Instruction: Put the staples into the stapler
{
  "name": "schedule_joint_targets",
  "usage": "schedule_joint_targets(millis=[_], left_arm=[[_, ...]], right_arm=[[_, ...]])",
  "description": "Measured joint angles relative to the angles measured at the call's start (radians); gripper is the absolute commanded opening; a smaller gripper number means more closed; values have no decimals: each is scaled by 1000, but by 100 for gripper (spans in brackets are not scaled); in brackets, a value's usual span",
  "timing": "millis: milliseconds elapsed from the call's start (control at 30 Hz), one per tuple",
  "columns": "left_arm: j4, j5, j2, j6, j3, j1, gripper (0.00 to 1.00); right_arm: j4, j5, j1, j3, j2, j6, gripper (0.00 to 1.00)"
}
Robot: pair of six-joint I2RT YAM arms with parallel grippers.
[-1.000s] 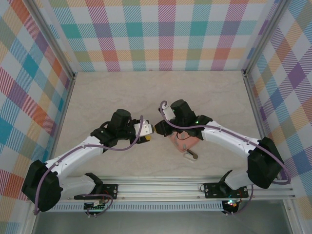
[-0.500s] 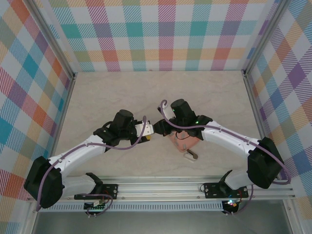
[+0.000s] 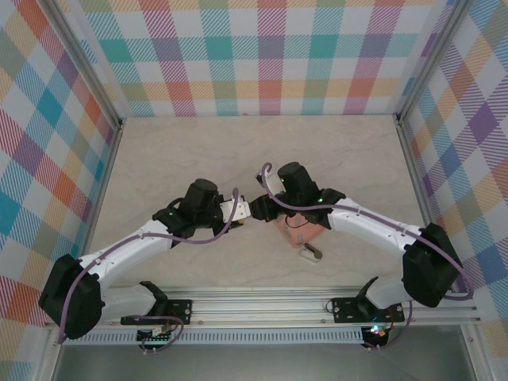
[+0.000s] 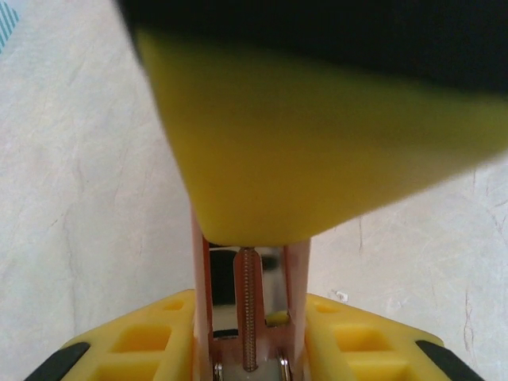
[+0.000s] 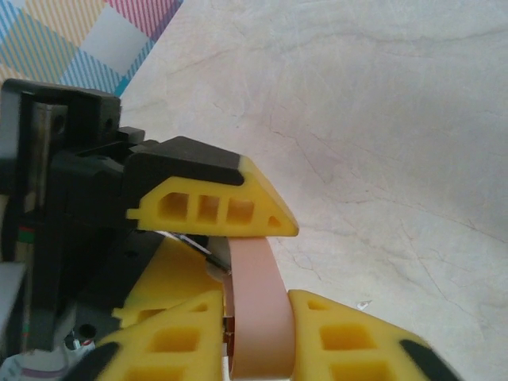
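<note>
The salmon-pink stapler (image 3: 252, 213) hangs above the table centre between both grippers. My left gripper (image 4: 248, 308) is shut on its open body, whose walls (image 4: 298, 278) press against the yellow fingers, with the spring (image 4: 248, 309) bare in the channel. My right gripper (image 5: 255, 305) is shut on the stapler's curved pink lid (image 5: 258, 309). In that view the left gripper's upper finger (image 5: 214, 208) rests across the lid's far end. A right finger (image 4: 317, 143) blocks the top of the left wrist view. The staples are too small to make out.
A salmon-pink square tray (image 3: 311, 232) lies under the right arm's wrist. A small pink-grey oblong piece (image 3: 309, 254) rests just in front of it. Aluminium rails and checked walls bound the pale marbled table (image 3: 182, 151).
My left gripper has stayed close beside the right gripper and has narrowed onto the stapler's body. The right gripper's fingers have eased slightly apart around the lid.
</note>
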Motion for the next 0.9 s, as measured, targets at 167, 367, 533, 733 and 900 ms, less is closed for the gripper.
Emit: schedule_joint_targets(millis=[167, 367, 533, 733, 900], left_arm=[[24, -65, -1, -124, 0, -3, 19], [89, -172, 37, -373, 5, -3, 18], [140, -309, 153, -629, 30, -3, 17], [197, -465, 296, -924, 32, -3, 16], [241, -568, 380, -1059, 32, -3, 16]], right_arm=[[6, 58, -28, -18, -29, 47, 56], [20, 138, -80, -18, -45, 127, 57], [-37, 230, -107, -14, -40, 188, 56], [-118, 288, -113, 6, 16, 232, 55], [-156, 299, -113, 7, 35, 240, 55]])
